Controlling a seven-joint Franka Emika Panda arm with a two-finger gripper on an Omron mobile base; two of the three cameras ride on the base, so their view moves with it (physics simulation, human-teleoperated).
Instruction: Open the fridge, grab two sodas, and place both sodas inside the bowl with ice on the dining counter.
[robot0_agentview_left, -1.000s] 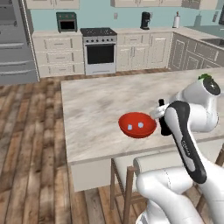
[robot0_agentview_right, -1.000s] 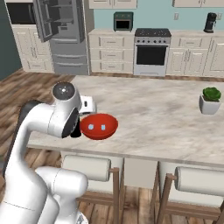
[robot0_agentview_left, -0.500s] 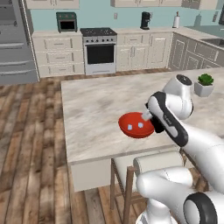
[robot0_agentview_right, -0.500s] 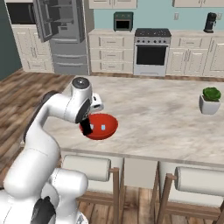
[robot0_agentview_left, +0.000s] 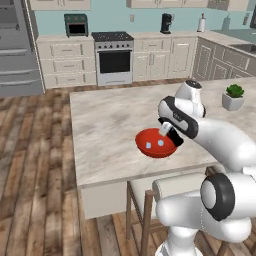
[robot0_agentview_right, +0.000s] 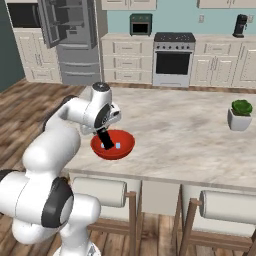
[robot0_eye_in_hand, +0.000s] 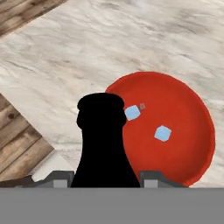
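My gripper (robot0_eye_in_hand: 105, 180) is shut on a dark brown soda bottle (robot0_eye_in_hand: 103, 144), whose neck and cap point away from the hand. The bottle (robot0_agentview_right: 105, 139) hangs tilted just over the near side of the red bowl (robot0_agentview_left: 152, 147). Inside the bowl (robot0_eye_in_hand: 179, 140) lie small pale blue ice cubes (robot0_eye_in_hand: 162, 133). The bowl (robot0_agentview_right: 125, 145) sits on the beige dining counter (robot0_agentview_left: 105, 125) close to its front edge. Far back stands the grey fridge (robot0_agentview_right: 70, 45) with an upper door swung open. The fridge (robot0_agentview_left: 15, 55) also shows at the far left.
A potted plant (robot0_agentview_left: 233, 96) stands on the counter's right side. Stools (robot0_agentview_right: 100, 192) with padded backs are tucked under the counter's near edge. A stove (robot0_agentview_right: 172, 57) and cream cabinets line the back wall. Wood floor lies left of the counter.
The arm has swung in over the counter, carrying the dark bottle from beside the bowl to above its near side. The bowl has stayed in place.
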